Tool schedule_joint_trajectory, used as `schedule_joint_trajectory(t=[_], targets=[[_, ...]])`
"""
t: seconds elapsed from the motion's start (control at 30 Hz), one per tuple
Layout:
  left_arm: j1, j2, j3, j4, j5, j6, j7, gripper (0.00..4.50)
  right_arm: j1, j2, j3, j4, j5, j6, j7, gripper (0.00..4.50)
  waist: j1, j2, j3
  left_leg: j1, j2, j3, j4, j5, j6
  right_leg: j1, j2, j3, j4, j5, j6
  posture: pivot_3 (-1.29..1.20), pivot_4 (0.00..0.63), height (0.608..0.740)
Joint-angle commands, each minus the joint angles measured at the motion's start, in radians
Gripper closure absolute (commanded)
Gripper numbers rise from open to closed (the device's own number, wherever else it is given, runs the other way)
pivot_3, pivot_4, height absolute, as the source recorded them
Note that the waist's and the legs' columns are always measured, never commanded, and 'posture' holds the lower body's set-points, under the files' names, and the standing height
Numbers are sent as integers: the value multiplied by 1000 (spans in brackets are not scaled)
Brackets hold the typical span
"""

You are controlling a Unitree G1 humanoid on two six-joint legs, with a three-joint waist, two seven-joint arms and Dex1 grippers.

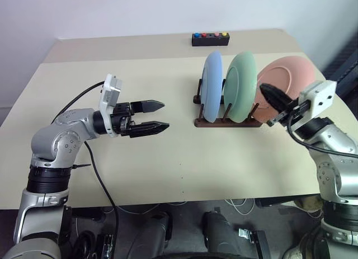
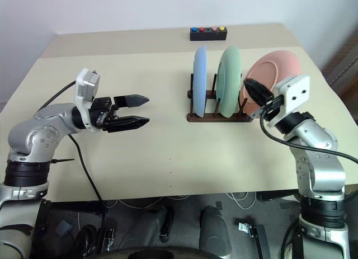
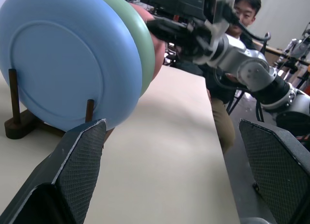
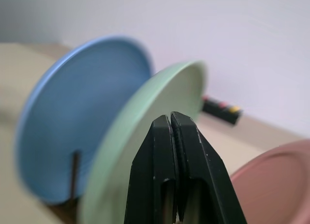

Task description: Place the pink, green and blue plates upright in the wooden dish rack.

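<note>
Plates: blue plate (image 1: 212,85) and green plate (image 1: 240,86) upright in wooden dish rack (image 1: 226,122); we judge pink plate (image 1: 286,83) leaning, unfinished. Left claw (image 1: 159,116) spread, right claw (image 1: 271,94) pressed together, empty.

Even, bright room light falls on the beige table (image 1: 168,158), casting faint shadows; in the right wrist view, the round matte plates blur.

From head height the two eye views look forward and down across the desk (image 1: 168,158), sharing the whole scene with a slight sideways offset. The left wrist view looks rightward, close to the blue plate (image 3: 68,64). The right wrist view sits nearer still, facing the green plate (image 4: 145,127) edge-on.
</note>
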Motion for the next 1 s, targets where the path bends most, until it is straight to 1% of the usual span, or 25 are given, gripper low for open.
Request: schedule_joint_trajectory(t=[0.03,0.13,0.2,0.33,0.43,0.53,0.67,0.93,1.0], targets=[[-13,7,25,-21,-11,-14,-4,0,-57,-2,-114,28,33,-39,-61,4475,0,0,0,0,0,0,0,0,0,0,0,0,0,0,0,0,150,740],[-21,4,23,-23,-13,-9,0,0,-79,-15,-174,88,7,-70,-109,4475,0,0,0,0,0,0,0,0,0,0,0,0,0,0,0,0,150,740],[-27,2,22,-26,-16,-5,3,0,-83,-37,-208,143,-38,-99,-149,4475,0,0,0,0,0,0,0,0,0,0,0,0,0,0,0,0,150,740],[-28,1,22,-29,-16,-8,2,0,-59,-61,-227,224,-101,-130,-190,4475,0,0,0,0,0,0,0,0,0,0,0,0,0,0,0,0,150,740],[-27,2,21,-30,-14,-9,1,0,-39,-78,-219,279,-166,-155,-228,4475,-4,0,0,0,0,0,0,0,-1,0,0,0,0,0,0,0,150,740],[-27,2,21,-30,-13,-8,2,0,-22,-71,-201,304,-165,-163,-205,4475,-4,1,0,0,0,0,0,0,-1,0,0,0,1,0,0,0,150,740],[-23,11,9,-33,5,-16,-4,0,27,-58,-128,288,-191,-171,-158,4475,-4,0,0,0,0,1,0,1,-1,0,0,0,1,0,0,0,150,740],[-37,9,14,-31,-2,-8,3,0,25,-53,-86,276,-174,-152,-137,4475,-2,1,0,0,0,1,0,1,-2,0,0,1,1,0,0,0,150,740],[-41,9,12,-25,1,-8,4,0,5,-48,-88,253,-153,-147,-137,4475,-2,1,0,0,0,1,0,1,-2,0,0,1,1,0,0,0,150,740]])
